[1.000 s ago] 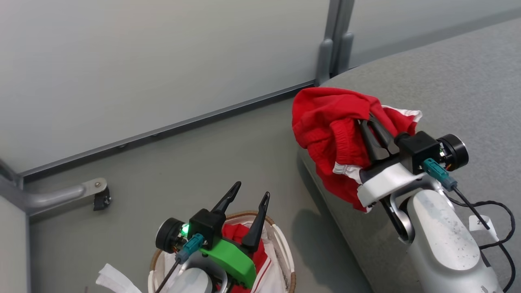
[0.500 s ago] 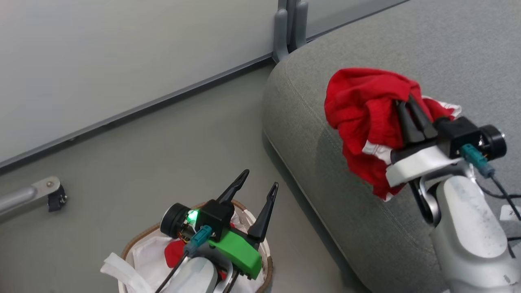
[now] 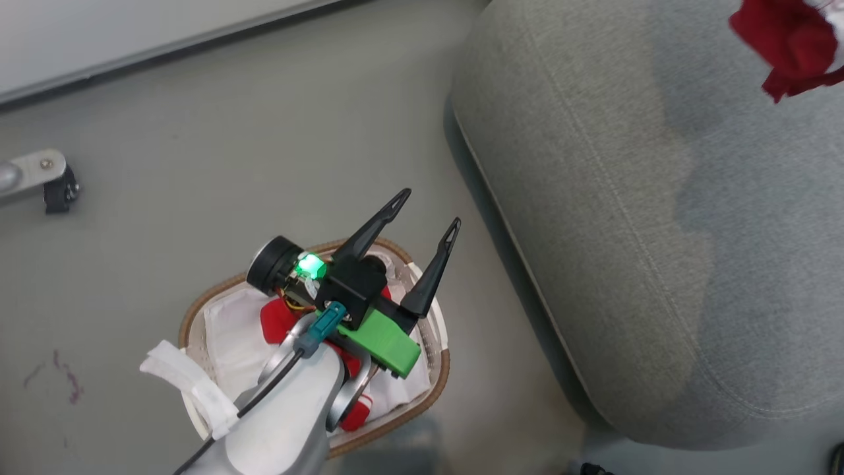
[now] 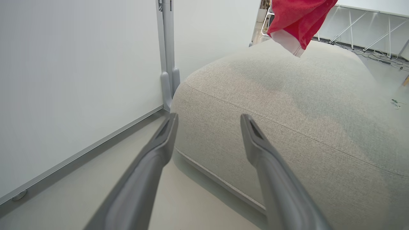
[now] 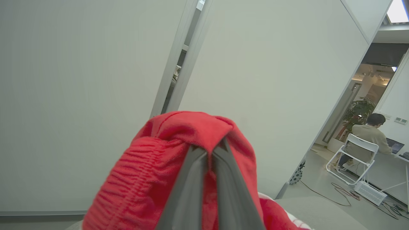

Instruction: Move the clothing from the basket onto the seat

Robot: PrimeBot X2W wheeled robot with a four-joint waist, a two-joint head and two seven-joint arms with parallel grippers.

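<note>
Clothing [image 3: 791, 39] hangs over the seat [image 3: 626, 198], pinched by the right gripper [image 5: 209, 148] jaws, with more in the basket [image 3: 443, 369] beneath the left gripper [image 3: 428, 210], jaws spread; folds draped over the pinching jaws may snag on release.

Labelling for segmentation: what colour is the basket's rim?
Brown, with a woven texture: the rim shows clearest in the head view.

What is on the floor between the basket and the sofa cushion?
Nothing. In the head view, only a bare strip of grey floor separates the basket from the sofa cushion.
</note>
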